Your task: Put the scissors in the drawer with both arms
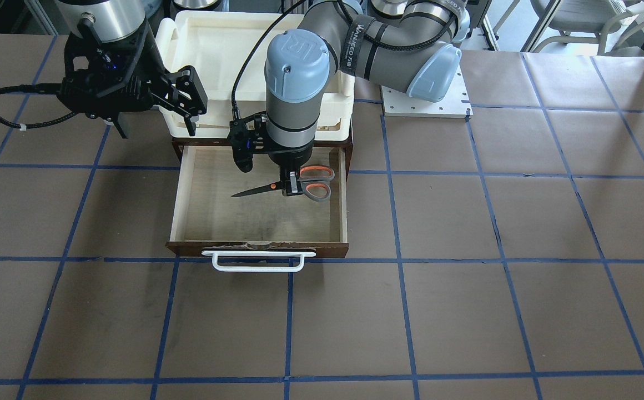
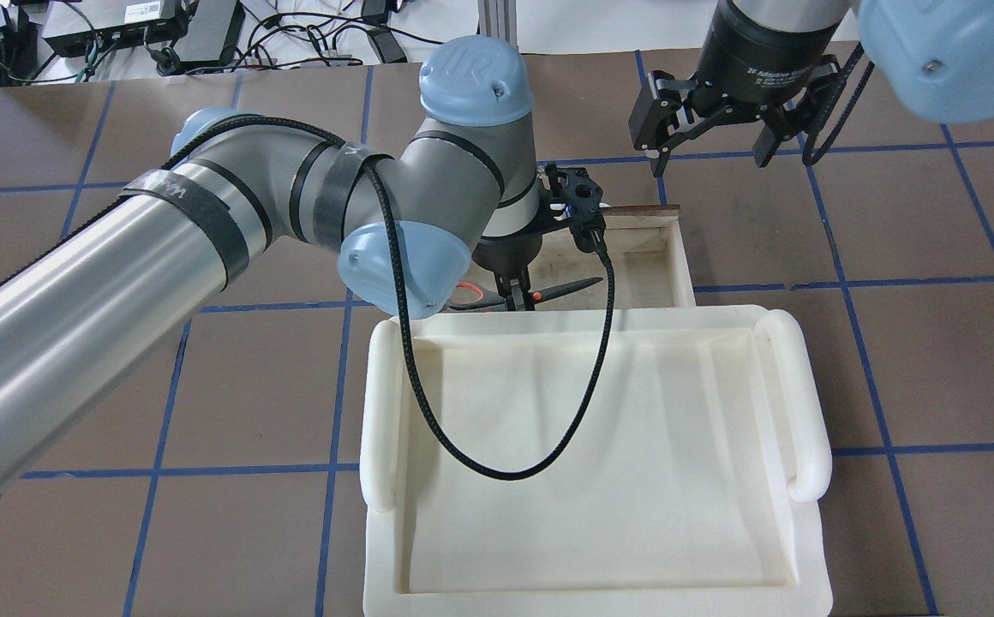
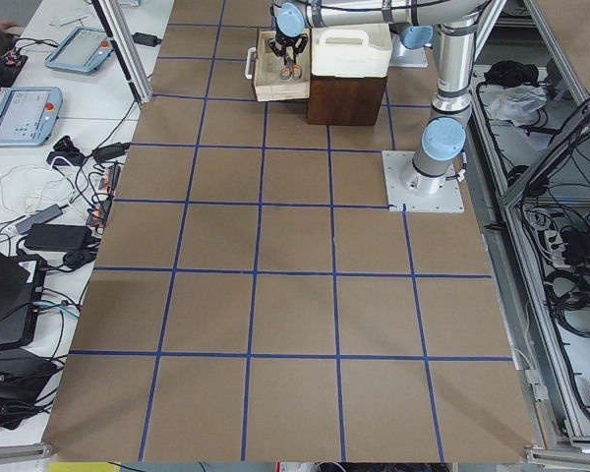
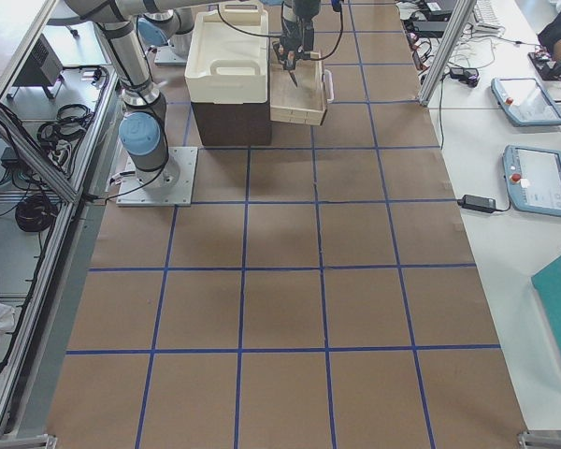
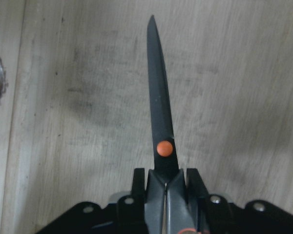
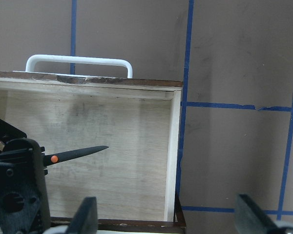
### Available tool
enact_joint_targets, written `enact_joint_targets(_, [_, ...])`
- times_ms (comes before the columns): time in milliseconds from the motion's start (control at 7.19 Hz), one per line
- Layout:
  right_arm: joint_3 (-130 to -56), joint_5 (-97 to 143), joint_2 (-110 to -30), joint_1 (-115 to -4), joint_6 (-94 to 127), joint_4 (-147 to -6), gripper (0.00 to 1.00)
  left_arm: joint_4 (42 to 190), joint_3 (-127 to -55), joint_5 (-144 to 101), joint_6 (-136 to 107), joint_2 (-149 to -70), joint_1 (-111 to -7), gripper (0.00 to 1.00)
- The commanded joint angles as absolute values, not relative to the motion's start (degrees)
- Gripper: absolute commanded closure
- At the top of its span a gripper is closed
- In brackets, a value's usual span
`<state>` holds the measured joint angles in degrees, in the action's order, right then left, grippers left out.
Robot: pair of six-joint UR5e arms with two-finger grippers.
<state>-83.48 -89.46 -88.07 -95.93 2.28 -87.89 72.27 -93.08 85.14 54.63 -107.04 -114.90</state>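
Observation:
The dark-brown drawer (image 1: 258, 247) with a white bar handle (image 1: 258, 261) stands pulled open, its pale plywood floor showing. My left gripper (image 1: 292, 186) reaches down into it and is shut on the scissors (image 1: 313, 182) near the pivot. The blades point along the drawer floor; I cannot tell whether they touch it. The left wrist view shows the fingers (image 5: 139, 183) clamped on the scissors (image 5: 158, 107). My right gripper (image 1: 157, 129) is open and empty, hovering beside the drawer's back corner. The right wrist view shows the drawer (image 6: 173, 146) and the blade (image 6: 80, 153).
A cream-white foam tray (image 2: 793, 394) sits on top of the brown cabinet behind the drawer. Brown table paper with blue tape lines lies all around. The left arm's black cable (image 2: 497, 467) hangs over the tray.

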Motion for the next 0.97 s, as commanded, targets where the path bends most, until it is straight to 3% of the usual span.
enact_joint_targets(0, [-83.5, -89.5, -88.1, -96.0, 2.3, -87.9, 0.00, 72.2, -93.6, 85.3, 54.8, -107.7, -115.0, 0.91])
enact_joint_targets(556, [-83.5, -89.4, -88.1, -96.0, 2.3, -87.9, 0.00, 71.1, -93.6, 85.4, 55.2, -109.1, -115.0, 0.91])
enact_joint_targets(695, [-83.5, -89.4, -88.1, -96.0, 2.3, -87.9, 0.00, 71.0, -93.6, 85.4, 55.2, -109.4, -115.0, 0.72])
enact_joint_targets(834, [-83.5, -89.4, -88.1, -96.0, 2.3, -87.9, 0.00, 69.9, -93.6, 85.4, 55.3, -109.4, -115.0, 0.73])
